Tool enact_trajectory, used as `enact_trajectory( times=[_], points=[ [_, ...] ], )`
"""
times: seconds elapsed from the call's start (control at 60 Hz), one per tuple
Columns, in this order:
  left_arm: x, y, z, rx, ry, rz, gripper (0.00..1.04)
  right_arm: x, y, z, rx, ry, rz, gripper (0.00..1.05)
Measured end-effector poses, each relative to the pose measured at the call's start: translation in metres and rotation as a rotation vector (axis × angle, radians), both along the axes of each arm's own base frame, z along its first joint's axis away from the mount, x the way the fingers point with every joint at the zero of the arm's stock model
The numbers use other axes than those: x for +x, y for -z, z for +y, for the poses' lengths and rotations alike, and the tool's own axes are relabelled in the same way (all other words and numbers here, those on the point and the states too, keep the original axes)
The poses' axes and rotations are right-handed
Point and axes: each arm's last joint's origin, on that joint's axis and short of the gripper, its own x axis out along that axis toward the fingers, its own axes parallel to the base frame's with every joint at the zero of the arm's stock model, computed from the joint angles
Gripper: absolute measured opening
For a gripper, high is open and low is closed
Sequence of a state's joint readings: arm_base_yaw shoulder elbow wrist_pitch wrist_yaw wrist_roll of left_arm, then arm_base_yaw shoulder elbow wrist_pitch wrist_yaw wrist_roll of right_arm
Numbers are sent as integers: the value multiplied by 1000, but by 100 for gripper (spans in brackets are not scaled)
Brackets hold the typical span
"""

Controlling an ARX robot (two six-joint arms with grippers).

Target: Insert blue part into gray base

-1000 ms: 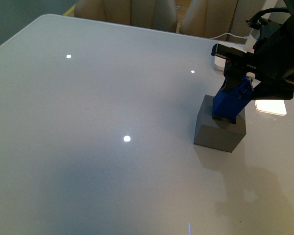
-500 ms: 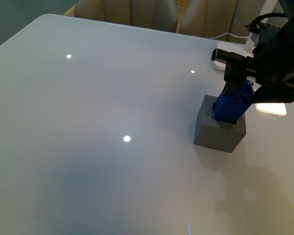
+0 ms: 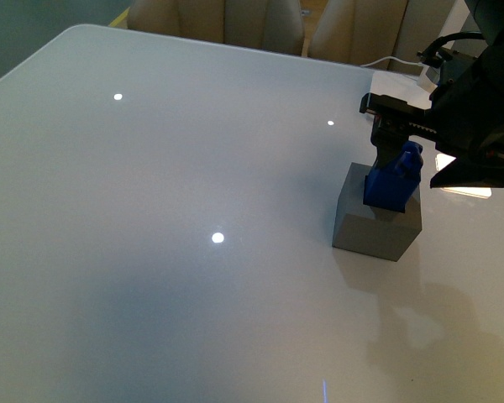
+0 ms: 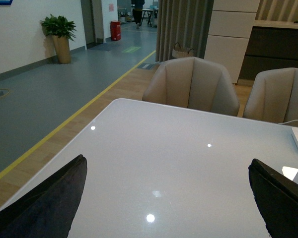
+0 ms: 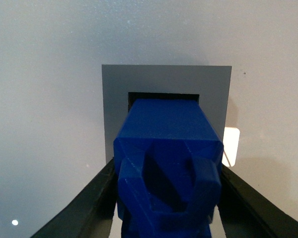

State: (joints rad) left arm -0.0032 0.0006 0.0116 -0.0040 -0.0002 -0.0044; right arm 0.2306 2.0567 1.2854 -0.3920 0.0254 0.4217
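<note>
The gray base (image 3: 375,225) stands on the white table at the right. My right gripper (image 3: 395,164) is opening around the blue part (image 3: 392,180), whose lower end sits in the square hole in the base's top. In the right wrist view the blue part (image 5: 166,163) stands loose between the black fingers (image 5: 87,208) above the gray base (image 5: 114,99), its far end inside the dark hole. My left gripper (image 4: 166,198) is open and empty over bare table; its black fingers (image 4: 44,203) show at both sides.
The glossy white table (image 3: 151,210) carries ceiling-light reflections. A flat white lamp foot (image 3: 386,88) with a cable lies behind my right gripper. Beige chairs (image 4: 191,84) stand past the far table edge.
My right gripper has opened wider around the blue part in the base's hole. The base has not moved.
</note>
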Motion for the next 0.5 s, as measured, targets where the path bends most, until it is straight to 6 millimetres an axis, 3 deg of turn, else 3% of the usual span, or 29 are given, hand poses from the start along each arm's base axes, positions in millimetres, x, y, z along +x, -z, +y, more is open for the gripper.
enact_trajectory(
  times=[0.133,0.333,0.5],
  points=[
    [0,0,0,0,0,0,97,0,0,0,6,-2,-10,97],
    [0,0,0,0,0,0,97,-12,-13,-4,7,-19,-89,96],
    [0,0,0,0,0,0,97,-33,-51,-18,6,-15,-332,96]
  ],
)
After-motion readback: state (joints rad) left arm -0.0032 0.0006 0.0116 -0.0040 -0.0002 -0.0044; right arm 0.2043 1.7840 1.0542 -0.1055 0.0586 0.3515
